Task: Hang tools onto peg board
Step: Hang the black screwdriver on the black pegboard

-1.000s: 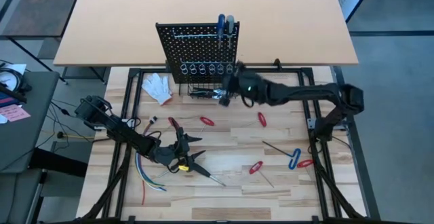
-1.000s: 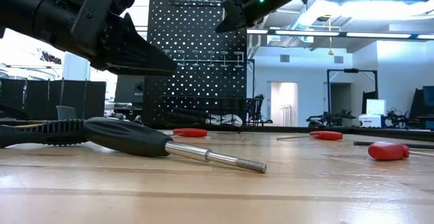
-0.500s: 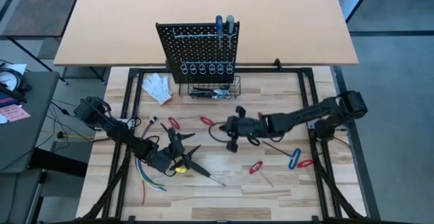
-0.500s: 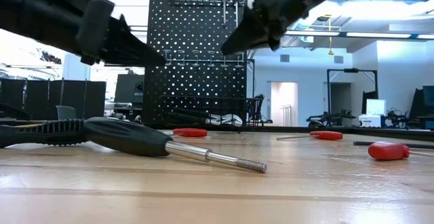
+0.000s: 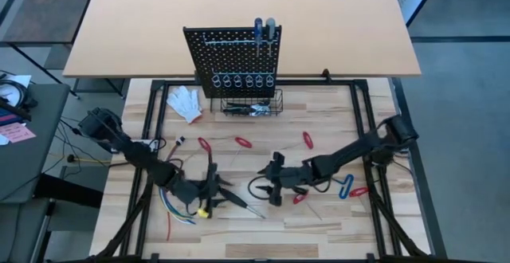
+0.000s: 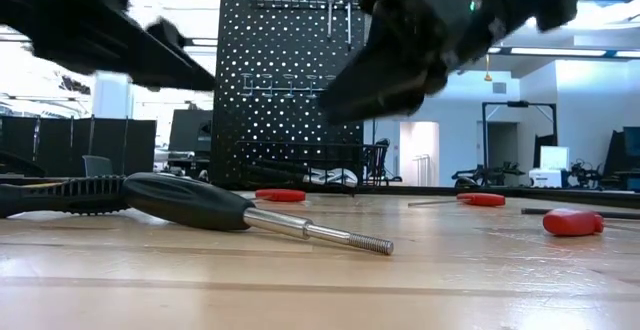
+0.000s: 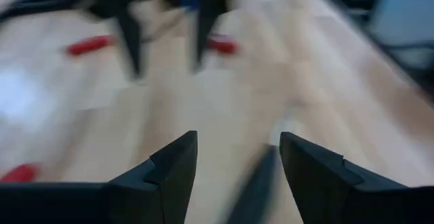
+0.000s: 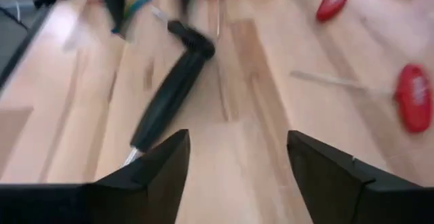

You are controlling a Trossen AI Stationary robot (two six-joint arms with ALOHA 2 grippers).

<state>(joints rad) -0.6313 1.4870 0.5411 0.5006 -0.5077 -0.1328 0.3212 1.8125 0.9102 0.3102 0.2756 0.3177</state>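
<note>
High view: the black perforated peg board [image 5: 233, 60] stands upright at the far edge of the wooden slatted table [image 5: 319, 223], with two screwdrivers, blue-handled and grey-handled [image 5: 264, 30], hung at its top right, a row of metal rings across its lower part and a black wire basket [image 5: 252, 104] at its foot. Red-handled tools lie scattered on the table: one [image 5: 243, 142] near the middle, another [image 5: 307, 139] to its right, one [image 5: 205, 145] to its left. A blue T-shaped hex key [image 5: 345, 186] lies near the right side beside a red handle [image 5: 358, 190]. A long black-handled screwdriver [image 6: 190, 199] with a bare metal shaft lies left of centre in the near half of the table. The left gripper [image 5: 213, 193] hovers low over that screwdriver with its fingers spread apart, gripping nothing. The right gripper [image 5: 272, 185] hangs just right of it, facing it, fingers also parted and empty. A white glove [image 5: 185, 102] lies left of the basket, and a bundle of coloured wires [image 5: 172, 206] near the left arm.
</note>
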